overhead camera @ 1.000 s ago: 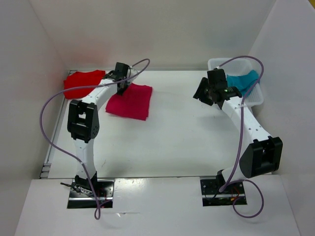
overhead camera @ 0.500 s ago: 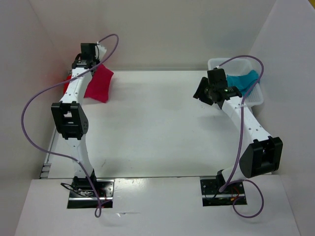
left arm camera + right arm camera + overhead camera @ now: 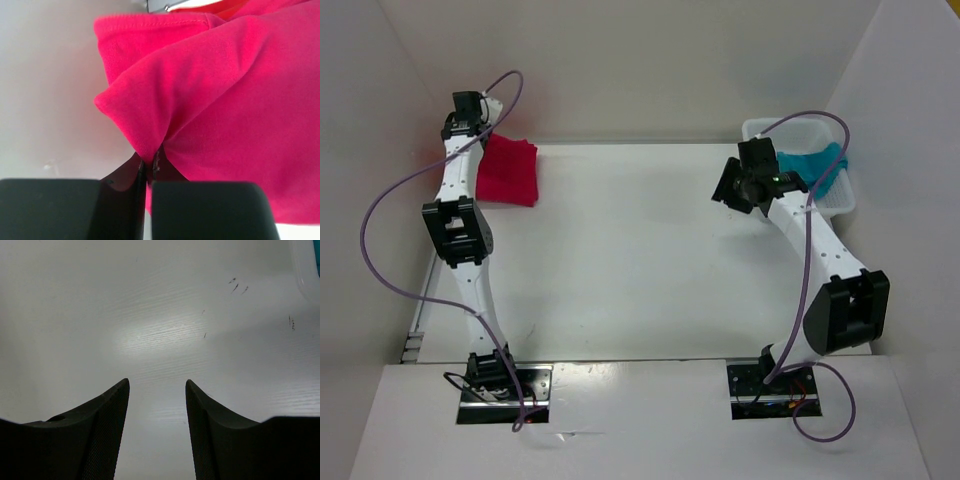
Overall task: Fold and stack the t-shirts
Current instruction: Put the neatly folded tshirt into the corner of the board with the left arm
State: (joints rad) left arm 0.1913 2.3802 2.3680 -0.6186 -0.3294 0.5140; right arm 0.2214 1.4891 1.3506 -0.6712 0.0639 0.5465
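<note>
Over at the far left corner, the left gripper has its jaws pressed together on a small pinch of the crimson-pink shirt, which hangs from it in loose folds just above the table. A sliver of the bright red shirt shows just beyond. It looks like the pink one is meant to go on top of the red. I'd lower it slowly so the far edge lands first and the cloth lies down flat, and let go only once its weight rests. The right gripper hangs over bare table, jaws apart and holding nothing. The teal shirt sits unfolded in the white basket just beside it.
</note>
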